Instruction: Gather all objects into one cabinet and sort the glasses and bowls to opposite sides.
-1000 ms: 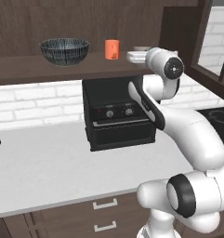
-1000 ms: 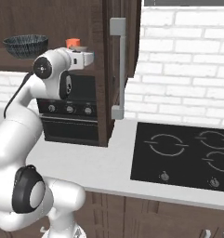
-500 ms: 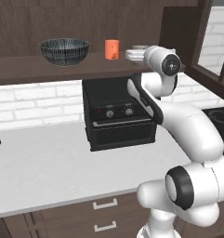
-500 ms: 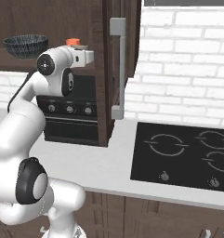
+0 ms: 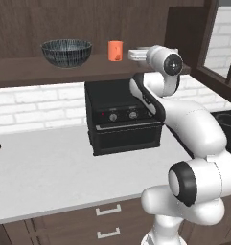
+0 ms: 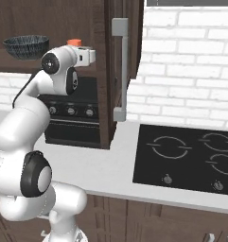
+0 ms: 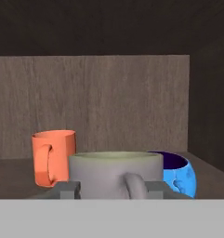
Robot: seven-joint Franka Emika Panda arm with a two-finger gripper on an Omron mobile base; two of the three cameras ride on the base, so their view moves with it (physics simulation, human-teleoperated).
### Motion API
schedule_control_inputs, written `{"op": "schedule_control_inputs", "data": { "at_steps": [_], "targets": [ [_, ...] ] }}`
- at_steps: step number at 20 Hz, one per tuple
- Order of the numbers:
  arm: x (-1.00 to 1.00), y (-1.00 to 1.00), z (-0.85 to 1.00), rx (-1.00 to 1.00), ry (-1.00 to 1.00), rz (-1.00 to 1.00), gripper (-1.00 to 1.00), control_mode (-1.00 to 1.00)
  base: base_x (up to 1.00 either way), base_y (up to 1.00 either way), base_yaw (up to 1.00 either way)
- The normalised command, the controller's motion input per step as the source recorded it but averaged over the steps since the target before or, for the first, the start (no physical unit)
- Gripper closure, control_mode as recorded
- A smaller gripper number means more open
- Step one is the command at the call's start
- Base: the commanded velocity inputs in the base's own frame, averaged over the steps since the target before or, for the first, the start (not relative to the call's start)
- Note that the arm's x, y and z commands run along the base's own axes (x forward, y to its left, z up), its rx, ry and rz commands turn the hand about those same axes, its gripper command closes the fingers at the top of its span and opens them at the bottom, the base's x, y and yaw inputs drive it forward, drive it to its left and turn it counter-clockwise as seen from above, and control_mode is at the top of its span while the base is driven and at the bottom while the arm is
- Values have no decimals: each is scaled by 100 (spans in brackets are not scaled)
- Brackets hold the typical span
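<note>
No readable text anywhere.
The oven [image 5: 124,122] front carries only knobs and a tiny red light; mug [image 7: 115,174], cup [image 7: 53,157] and bowl [image 5: 66,51] bear no lettering.

In the hand view the grey mug [image 7: 114,174] hides part of the blue bowl [image 7: 178,175], and its bottom is cut off. From the right base view, the robot's hand covers most of the orange cup [image 6: 74,42].
</note>
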Motion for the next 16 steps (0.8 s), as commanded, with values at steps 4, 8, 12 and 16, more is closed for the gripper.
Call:
{"op": "schedule_control_inputs", "data": {
  "at_steps": [4, 8, 12, 16],
  "targets": [
    [0, 0, 0, 0, 0, 0, -100, -100, 0, 0, 0],
    [0, 0, 0, 0, 0, 0, -100, -100, 0, 0, 0],
    [-16, 0, 0, 0, 0, 0, -100, -100, 0, 0, 0],
    [-36, -4, 0, 0, 0, 0, -100, -100, 0, 0, 0]
  ]
}}
